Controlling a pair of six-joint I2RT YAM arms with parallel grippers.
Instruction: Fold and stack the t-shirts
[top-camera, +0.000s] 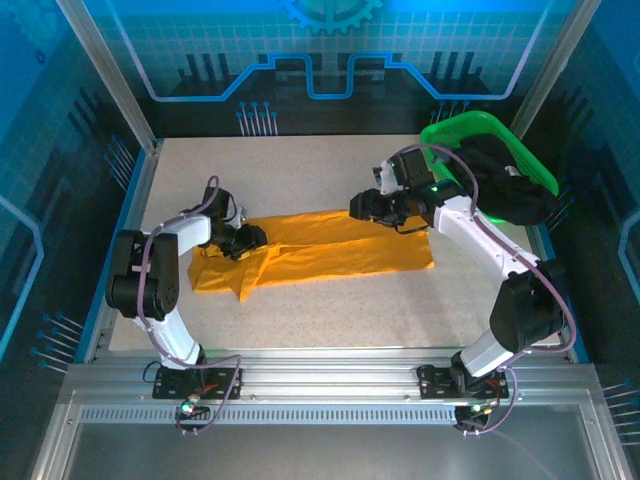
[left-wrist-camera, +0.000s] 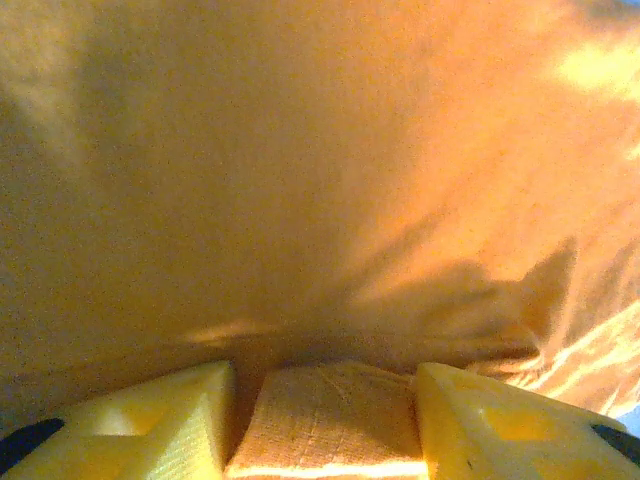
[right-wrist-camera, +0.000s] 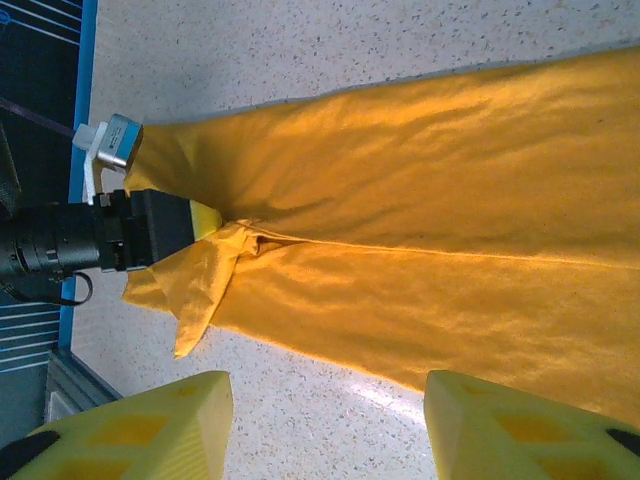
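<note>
One orange-yellow t-shirt (top-camera: 340, 250) lies flat on the speckled table (top-camera: 330, 170) as a long band, folded lengthwise. My left gripper (top-camera: 248, 240) rests low on its left end, half open and closing on a fold of cloth (left-wrist-camera: 325, 420) that bulges between the yellow fingers (left-wrist-camera: 160, 420). The right wrist view shows that same gripper (right-wrist-camera: 165, 235) closing on a bunched corner of the shirt (right-wrist-camera: 400, 200). My right gripper (top-camera: 362, 207) hovers over the shirt's far edge near the middle. It is open (right-wrist-camera: 325, 390), with bare table between its fingers (right-wrist-camera: 150, 430).
A green plastic basket (top-camera: 490, 135) stands at the back right with dark cloth (top-camera: 515, 195) in it, right beside the right arm. Bare table lies behind and in front of the shirt. A blue rail (top-camera: 110, 270) borders the table's left edge.
</note>
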